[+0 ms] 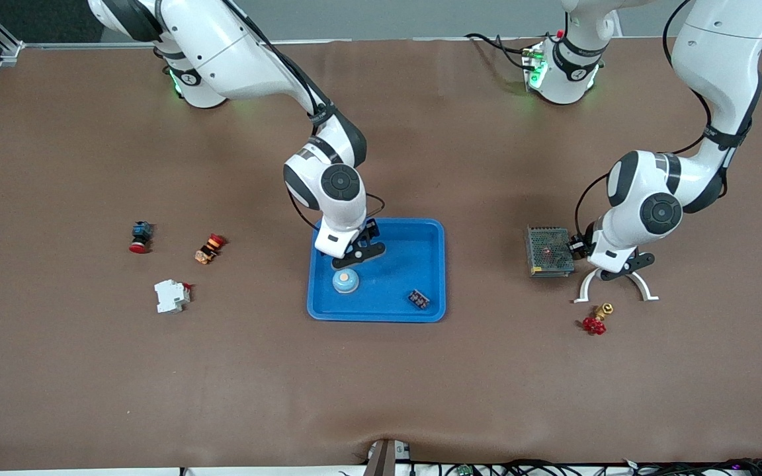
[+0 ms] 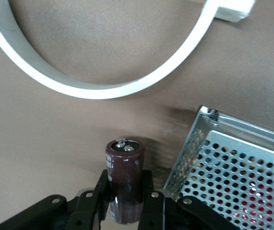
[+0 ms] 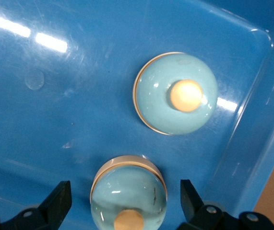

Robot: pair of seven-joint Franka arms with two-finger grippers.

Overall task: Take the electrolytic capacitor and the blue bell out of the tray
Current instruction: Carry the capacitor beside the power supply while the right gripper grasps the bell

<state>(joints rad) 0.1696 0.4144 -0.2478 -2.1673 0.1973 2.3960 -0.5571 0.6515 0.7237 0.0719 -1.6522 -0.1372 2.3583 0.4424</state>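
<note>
Left wrist view: left tool [image 2: 125, 211] grips capacitor [image 2: 124, 179] upright, terminals up; right wrist view: right tool [image 3: 122, 201] wide over bell [image 3: 176, 93].

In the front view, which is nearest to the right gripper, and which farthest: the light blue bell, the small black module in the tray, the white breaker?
Measured from the right gripper, over the blue tray:
1. Light blue dome-shaped bell, in the tray just under the gripper.
2. Small black module, in the tray's corner toward the left arm's end.
3. White breaker, on the table toward the right arm's end.
</note>
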